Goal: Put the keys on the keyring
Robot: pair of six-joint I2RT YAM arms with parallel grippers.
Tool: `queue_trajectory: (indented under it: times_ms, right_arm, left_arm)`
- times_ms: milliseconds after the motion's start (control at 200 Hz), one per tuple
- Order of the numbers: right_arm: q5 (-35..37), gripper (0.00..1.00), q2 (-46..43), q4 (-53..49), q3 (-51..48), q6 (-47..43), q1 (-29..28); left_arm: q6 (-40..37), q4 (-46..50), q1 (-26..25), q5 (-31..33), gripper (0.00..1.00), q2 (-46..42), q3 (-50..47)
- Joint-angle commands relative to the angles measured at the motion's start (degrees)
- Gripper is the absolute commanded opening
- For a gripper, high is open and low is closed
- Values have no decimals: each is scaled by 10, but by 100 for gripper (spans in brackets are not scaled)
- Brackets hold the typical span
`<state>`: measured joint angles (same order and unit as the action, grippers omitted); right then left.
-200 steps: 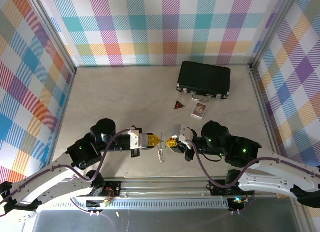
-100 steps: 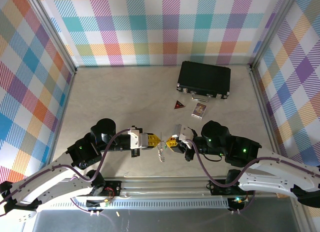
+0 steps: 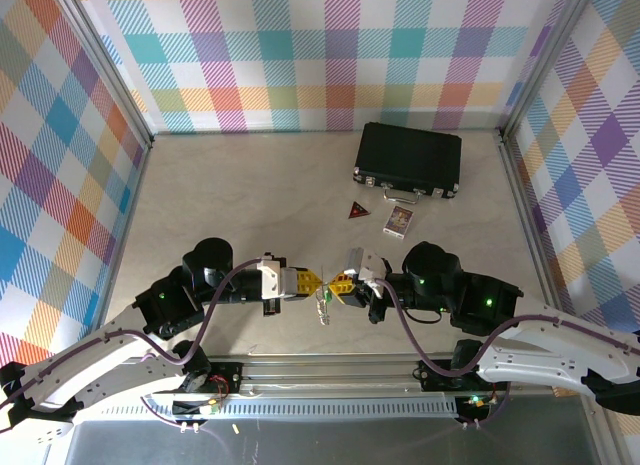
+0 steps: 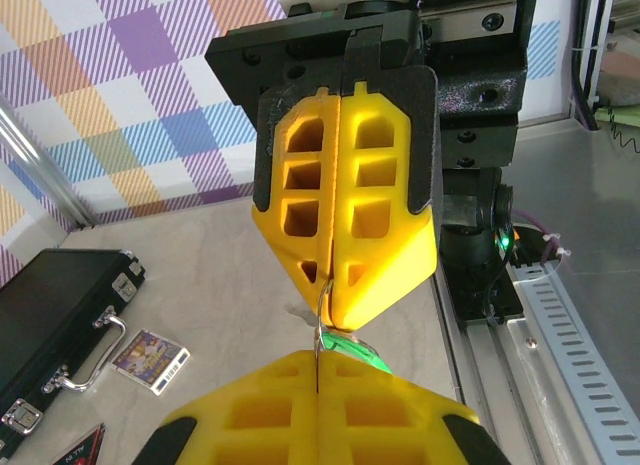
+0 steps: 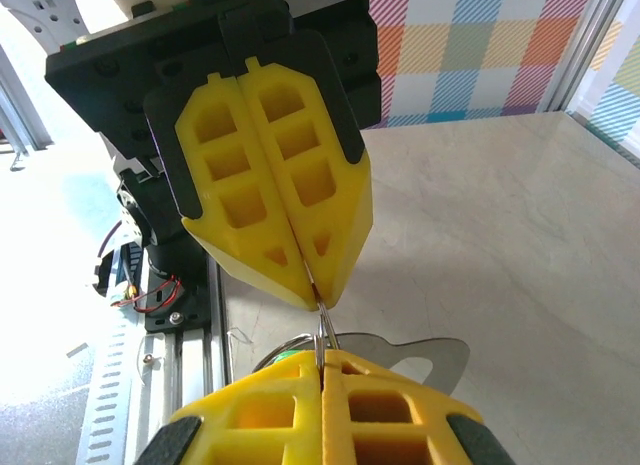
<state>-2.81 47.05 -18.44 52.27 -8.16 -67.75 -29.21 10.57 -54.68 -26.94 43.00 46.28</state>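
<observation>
Tip to tip on the near side of the black case (image 3: 408, 160), well apart from it, the left pincer (image 3: 314, 281) and the right pincer (image 3: 338, 284) are each pressed together on the same thin silvery keyring (image 4: 321, 325). In both wrist views we see the wire run from one yellow seam straight into the other. The green-headed key (image 4: 357, 351) hangs at the ring's lower end, and a bare metal blade (image 5: 425, 357) juts out beside it. From above, the cluster dangles over the table (image 3: 250, 205), nearer the arms than the case is. We cannot make out a black-headed key.

We judge the threading step to be in hand: the ring is held taut between the two arms and at least the green key seems to ride on it. Next, one pincer must let go while the other keeps its pinch, so the ring neither springs away nor sheds the key. A small patterned card (image 3: 398, 221) and a dark red triangle (image 3: 357, 211) lie just beside the case's near edge, untouched.
</observation>
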Motion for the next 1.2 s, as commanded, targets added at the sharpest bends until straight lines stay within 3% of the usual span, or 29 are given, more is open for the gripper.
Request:
queue_trajectory:
  times_ms: [0, 325, 735, 1015, 1195]
  right_arm:
    - [-5, 0, -5, 26, 7, 8, -3]
    - [37, 0, -21, -56, 20, -8, -3]
    - [22, 0, -8, -35, 21, -20, -3]
    - [33, 0, -32, -37, 4, -13, -3]
    - [45, 0, -45, -77, 9, 2, -3]
  left_arm:
    - [1, -3, -7, -1, 0, -6, 6]
    - [0, -3, -9, 2, 0, -6, 6]
    - [7, -6, -9, 0, 0, 4, 8]
    - [116, -67, -7, 38, 0, 48, -4]
    - [150, -91, -4, 33, 0, 25, -34]
